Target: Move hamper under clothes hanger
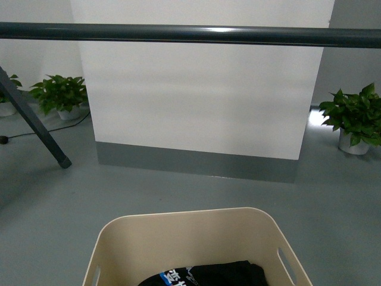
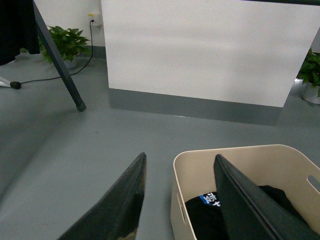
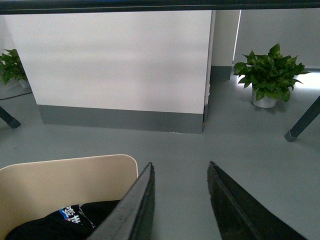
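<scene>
The beige hamper (image 1: 196,235) stands on the grey floor at the bottom of the front view, with black clothing (image 1: 208,275) inside. The clothes hanger's dark grey bar (image 1: 190,33) crosses the top of that view, beyond and above the hamper; one angled leg (image 1: 36,122) stands at left. My left gripper (image 2: 180,160) is open, its jaws straddling the hamper's left wall (image 2: 175,200). My right gripper (image 3: 181,167) is open beside the hamper's right corner (image 3: 127,167), one finger over the rim. Neither gripper shows in the front view.
A white panel wall with a grey base (image 1: 196,107) stands behind the bar. Potted plants sit at far left (image 1: 59,95) and far right (image 1: 354,122). Another rack leg (image 3: 302,122) shows in the right wrist view. A cable (image 2: 50,75) runs along the floor at left.
</scene>
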